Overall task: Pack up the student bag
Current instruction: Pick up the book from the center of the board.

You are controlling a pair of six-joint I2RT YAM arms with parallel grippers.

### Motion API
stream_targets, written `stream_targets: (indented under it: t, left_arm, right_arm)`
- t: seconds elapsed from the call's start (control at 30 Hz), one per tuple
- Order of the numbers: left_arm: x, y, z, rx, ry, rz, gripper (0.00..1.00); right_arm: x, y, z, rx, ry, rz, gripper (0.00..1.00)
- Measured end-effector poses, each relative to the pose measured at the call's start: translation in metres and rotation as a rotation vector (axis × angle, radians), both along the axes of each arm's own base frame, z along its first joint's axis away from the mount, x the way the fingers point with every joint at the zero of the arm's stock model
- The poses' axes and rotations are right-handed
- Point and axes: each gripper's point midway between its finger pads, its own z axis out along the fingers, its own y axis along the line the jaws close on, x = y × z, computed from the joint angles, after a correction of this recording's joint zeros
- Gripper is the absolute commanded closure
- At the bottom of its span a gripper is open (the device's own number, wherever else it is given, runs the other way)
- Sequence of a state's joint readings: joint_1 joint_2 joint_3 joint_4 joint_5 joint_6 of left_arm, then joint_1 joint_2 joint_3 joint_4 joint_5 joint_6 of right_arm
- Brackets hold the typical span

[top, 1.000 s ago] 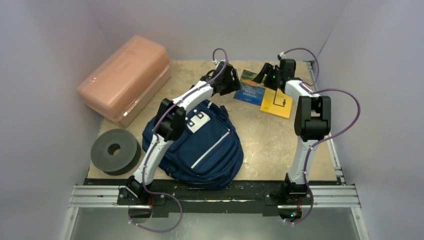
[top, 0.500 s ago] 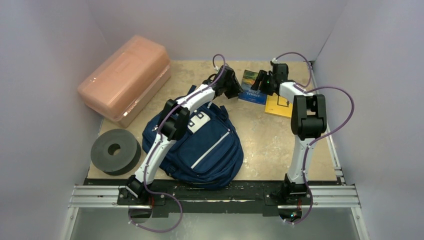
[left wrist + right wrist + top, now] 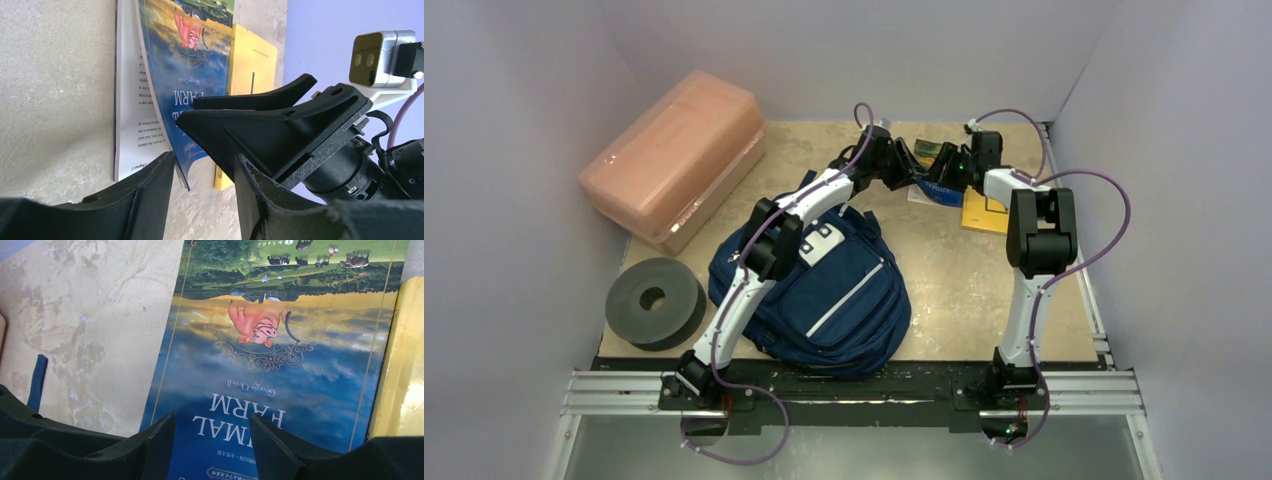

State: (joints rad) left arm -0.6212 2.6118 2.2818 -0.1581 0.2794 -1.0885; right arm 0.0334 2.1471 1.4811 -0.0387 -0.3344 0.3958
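The student bag [image 3: 824,290], navy with grey stripes, lies at the near left, under my left arm. At the far side lies a blue "Animal Farm" book [image 3: 260,365], overlapping a yellow book [image 3: 984,212]. My left gripper [image 3: 202,157] is low at the blue book's [image 3: 185,75] near corner. It is open, and the raised cover edge hangs between its fingers over a printed page. My right gripper [image 3: 211,417] is open just above the cover, its fingers on either side of the title. Seen from above, the left gripper [image 3: 907,165] and right gripper [image 3: 936,172] nearly meet and hide most of the book.
A salmon-pink plastic box [image 3: 674,155] stands at the far left. A grey foam ring [image 3: 654,300] lies at the near left beside the bag. Pale walls enclose the table on three sides. The yellow book [image 3: 252,65] is close to the right wall.
Both grippers have moved in toward each other over the blue book. Both have narrowed, and the book's cover is now lifted at its corner.
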Motion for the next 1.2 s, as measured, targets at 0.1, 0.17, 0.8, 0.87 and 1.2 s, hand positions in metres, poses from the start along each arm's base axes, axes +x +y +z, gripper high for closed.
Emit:
stream_targets:
  t: [0.1,0.17,0.8,0.87,1.2]
  left_arm:
    - [0.000,0.000,0.000,-0.009,0.014,0.006,0.53]
    - [0.000,0.000,-0.001,-0.014,0.024,0.012,0.55]
    - [0.002,0.028,-0.029,-0.001,0.144,0.016,1.00]
    - [0.000,0.039,-0.022,-0.031,0.180,0.016,1.00]
    - [0.008,0.073,0.055,-0.257,0.183,0.033,1.00]
  right_arm:
    - [0.000,0.002,0.000,0.018,-0.005,0.006,0.40]
    - [0.000,0.003,0.001,0.025,-0.008,0.008,0.40]
    - [-0.024,-0.009,0.034,0.000,0.041,-0.043,0.09]
    - [-0.031,-0.014,0.050,0.047,0.025,-0.059,0.08]
    - [-0.067,-0.041,0.031,0.310,0.094,-0.207,0.08]
